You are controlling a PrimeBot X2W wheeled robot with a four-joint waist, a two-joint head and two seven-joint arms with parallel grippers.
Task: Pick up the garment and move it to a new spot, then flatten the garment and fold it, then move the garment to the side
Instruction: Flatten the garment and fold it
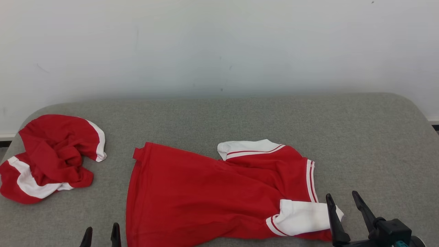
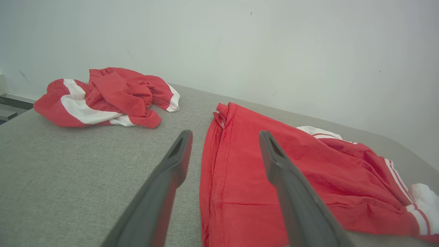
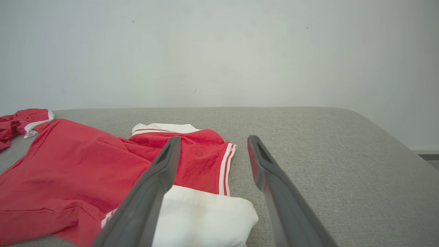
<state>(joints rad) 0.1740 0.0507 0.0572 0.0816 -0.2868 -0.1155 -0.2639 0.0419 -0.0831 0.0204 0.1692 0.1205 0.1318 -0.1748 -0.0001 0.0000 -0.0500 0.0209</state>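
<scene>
The red knit shirt with white, red-striped trim [image 1: 192, 195] lies spread across the lower middle of the head view on the grey cloth-covered worktop [image 1: 240, 116], with its hem toward the left of the frame. It is only partly flat. The cloth below the white striped panel [image 1: 247, 147] at its upper edge is bunched, and the white sleeve [image 1: 301, 216] at the lower right is doubled over on itself.

The right pincer [image 1: 342, 196] has its fingers apart and grips nothing, poised at that sleeve's outer end. The left pincer [image 1: 102, 236], also apart and empty, sits at the bottom edge just beside the hem corner.

Closing from here would probably catch the sleeve alone, so a pull would stretch it and drag the body into new wrinkles instead of flattening it. Folding before the bunched part is smoothed would trap those creases. In its wrist view the left pincer straddles the hem edge, so it could pinch a single layer and peel the shirt open.

A crumpled red-and-white garment [image 1: 51, 157] lies at the far left, well apart from the shirt. Setting the folded shirt aside on that side risks tangling the two
</scene>
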